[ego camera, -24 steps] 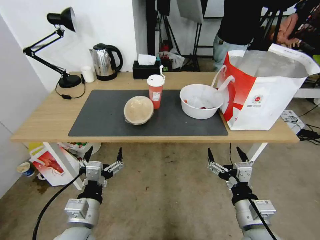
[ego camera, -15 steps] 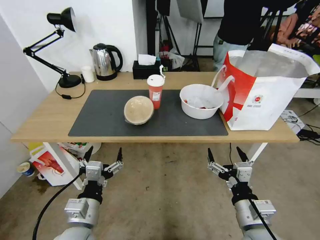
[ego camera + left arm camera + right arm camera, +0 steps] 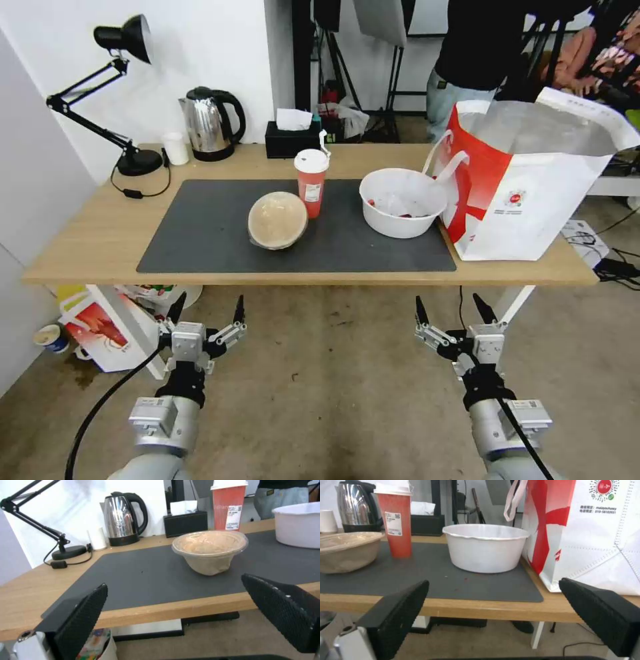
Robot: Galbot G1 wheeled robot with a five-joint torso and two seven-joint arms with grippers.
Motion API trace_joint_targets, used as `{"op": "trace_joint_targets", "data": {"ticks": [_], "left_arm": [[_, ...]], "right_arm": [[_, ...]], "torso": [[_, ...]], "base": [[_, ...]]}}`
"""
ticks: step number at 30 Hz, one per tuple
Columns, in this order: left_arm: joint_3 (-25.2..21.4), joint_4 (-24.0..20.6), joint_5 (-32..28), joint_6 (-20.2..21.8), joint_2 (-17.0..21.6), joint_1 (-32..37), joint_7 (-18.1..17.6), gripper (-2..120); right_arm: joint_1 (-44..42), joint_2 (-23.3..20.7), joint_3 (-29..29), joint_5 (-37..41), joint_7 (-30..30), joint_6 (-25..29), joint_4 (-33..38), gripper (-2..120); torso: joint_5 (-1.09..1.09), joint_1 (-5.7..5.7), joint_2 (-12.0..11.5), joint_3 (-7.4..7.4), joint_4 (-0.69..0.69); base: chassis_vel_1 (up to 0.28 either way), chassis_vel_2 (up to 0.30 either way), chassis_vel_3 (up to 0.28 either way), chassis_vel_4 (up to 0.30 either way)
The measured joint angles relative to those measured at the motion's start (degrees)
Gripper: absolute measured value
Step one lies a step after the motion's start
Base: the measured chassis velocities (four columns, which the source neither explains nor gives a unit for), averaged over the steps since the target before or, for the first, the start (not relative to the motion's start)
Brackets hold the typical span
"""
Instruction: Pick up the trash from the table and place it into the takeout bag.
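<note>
Both grippers are held level in front of the table (image 3: pixel 100 240), a little higher than its top and over bare floor: the left gripper (image 3: pixel 206 310) and the right gripper (image 3: pixel 452 310) each have their 2 fingers spread wide, pinching nothing. On the mat (image 3: pixel 200 233), the tan bowl (image 3: pixel 277 219) is sitting left of centre with the red cup (image 3: pixel 311 181) just behind it to the right; the white bowl (image 3: pixel 403 202) is standing near the mat's right end, close beside the bag (image 3: pixel 533 193), which is occupying the table's right end with its mouth gaping open.

The head view is looking down into the white bowl, where red scraps are lying, and into the bag's silver lining. The left wrist view is showing the tan bowl's (image 3: pixel 210 551) clear lid and tapered side. The right wrist view is showing the white bowl's (image 3: pixel 485 547) plain outer wall and a strip of bare mat between it and the near edge
</note>
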Motion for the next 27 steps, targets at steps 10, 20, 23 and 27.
{"op": "trace_joint_targets", "data": {"ticks": [10,20,23,27], "left_arm": [[0.0,0.0,0.0,0.0,0.0,0.0,0.0,100],[0.0,0.0,0.0,0.0,0.0,0.0,0.0,100],[0.0,0.0,0.0,0.0,0.0,0.0,0.0,100],[0.0,0.0,0.0,0.0,0.0,0.0,0.0,100]], "right_arm": [[1.5,-3.0,-1.6,1.7,3.2,-5.0,1.6,100],[6.4,-12.8,-6.9,7.5,14.1,-21.5,7.0,100],[7.8,-15.6,-8.4,9.2,17.3,-26.3,8.6,100],[8.7,-17.4,-9.4,10.2,19.3,-29.3,9.6,100]], "torso": [[0.00,0.00,0.0,0.00,0.01],[0.01,0.00,0.0,0.00,0.00],[0.01,0.00,0.0,0.00,0.00],[0.01,0.00,0.0,0.00,0.00]], "base": [[0.000,0.000,0.000,0.000],[0.000,0.000,0.000,0.000],[0.000,0.000,0.000,0.000],[0.000,0.000,0.000,0.000]]}}
